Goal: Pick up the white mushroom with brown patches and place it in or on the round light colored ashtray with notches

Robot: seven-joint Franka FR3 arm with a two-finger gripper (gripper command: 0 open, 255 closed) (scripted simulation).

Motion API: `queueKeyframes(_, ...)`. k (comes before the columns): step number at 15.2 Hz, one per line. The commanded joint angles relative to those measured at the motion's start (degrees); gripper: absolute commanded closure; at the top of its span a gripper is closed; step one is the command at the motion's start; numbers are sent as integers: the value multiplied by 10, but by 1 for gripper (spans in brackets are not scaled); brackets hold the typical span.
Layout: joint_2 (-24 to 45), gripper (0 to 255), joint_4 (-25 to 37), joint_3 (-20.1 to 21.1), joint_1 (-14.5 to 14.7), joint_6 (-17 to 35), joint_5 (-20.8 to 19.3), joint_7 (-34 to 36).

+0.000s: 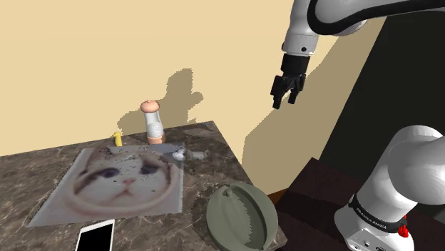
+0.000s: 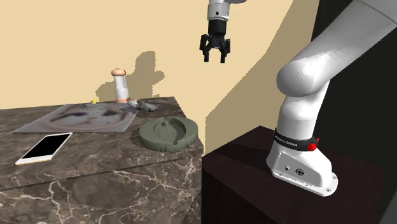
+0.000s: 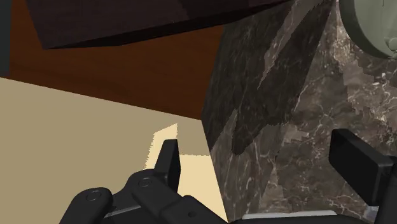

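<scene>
upright tan-capped, white-stalked mushroom (image 1: 150, 121) just beyond the cat-print mat (image 1: 78, 198) judged light, firm, tippy; take the stalk; black two-finger claw (image 2: 214, 57) open, empty.

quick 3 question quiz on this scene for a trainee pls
1. True or false: the gripper holds the mushroom.
2. Which thing is grey-green? A phone B ashtray C mushroom
3. Fill in: the gripper's fingers are ____ (open or shut).
Key: 1 false; 2 B; 3 open
</scene>
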Motion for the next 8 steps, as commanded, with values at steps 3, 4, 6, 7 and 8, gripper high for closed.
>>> queueKeyframes(3,67,0,13,9,17,65,47,19)
queueKeyframes(4,84,0,19,11,22,79,59,22)
queueKeyframes(6,119,0,32,15,30,107,82,28)
queueKeyframes(7,136,0,40,16,35,120,93,30)
queueKeyframes(8,154,0,48,18,39,132,105,32)
